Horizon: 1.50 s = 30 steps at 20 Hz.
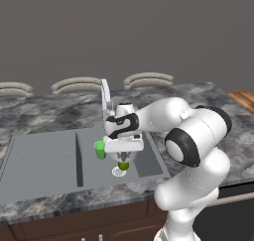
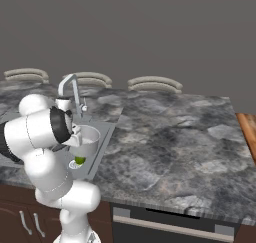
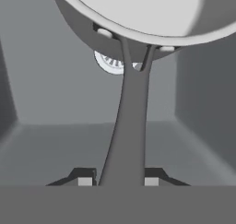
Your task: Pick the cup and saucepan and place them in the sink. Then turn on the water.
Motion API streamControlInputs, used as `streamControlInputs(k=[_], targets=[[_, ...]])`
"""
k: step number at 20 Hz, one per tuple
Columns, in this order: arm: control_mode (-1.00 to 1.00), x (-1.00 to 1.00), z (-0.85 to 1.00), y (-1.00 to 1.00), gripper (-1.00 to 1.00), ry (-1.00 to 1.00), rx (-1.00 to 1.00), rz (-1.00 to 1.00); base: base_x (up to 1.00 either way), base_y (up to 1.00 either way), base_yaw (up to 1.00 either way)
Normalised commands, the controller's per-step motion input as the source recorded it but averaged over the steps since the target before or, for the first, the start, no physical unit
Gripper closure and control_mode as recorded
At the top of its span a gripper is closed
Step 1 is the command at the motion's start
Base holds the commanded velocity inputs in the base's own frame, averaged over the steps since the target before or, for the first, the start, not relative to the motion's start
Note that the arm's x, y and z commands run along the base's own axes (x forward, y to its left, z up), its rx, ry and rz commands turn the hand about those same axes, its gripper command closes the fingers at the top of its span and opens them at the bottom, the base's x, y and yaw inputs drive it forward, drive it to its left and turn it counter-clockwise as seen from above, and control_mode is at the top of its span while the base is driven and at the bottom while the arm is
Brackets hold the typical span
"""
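While the green cup already sits in the sink, the gripper, its fingers clamped on the handle, holds the saucepan just over the basin, not yet released, and the faucet remains unturned.

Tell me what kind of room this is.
A simulated kitchen, most likely. A grey sink with a curved faucet is set into a marbled stone counter, with dark wood cabinets beneath. The end effector holds a saucepan by its handle over the basin.
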Motion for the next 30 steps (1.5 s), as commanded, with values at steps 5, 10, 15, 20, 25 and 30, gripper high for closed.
streamControlInputs(k=[5, 10, 15, 20, 25, 30], targets=[[-1.0, 0.22, -0.07, 0.08, 1.0, 0.03, 0.0, 0.0, 0.0, 0.0, 0.0], [-1.0, 0.02, -0.13, 0.0, 1.0, -0.01, 0.0, 0.0, 0.0, 0.0, 0.0], [-1.0, 0.07, -0.1, 0.0, 1.0, -0.02, 0.0, 0.0, 0.0, 0.0, 0.0], [-1.0, 0.16, -0.07, 0.0, 1.0, 0.0, 0.0, 0.0, 0.0, 0.0, 0.0], [-1.0, 0.15, -0.02, 0.0, 1.0, 0.0, 0.0, 0.0, 0.0, 0.0, 0.0], [-1.0, 0.02, -0.15, 0.0, 1.0, 0.0, 0.0, 0.0, 0.0, 0.0, 0.0]])
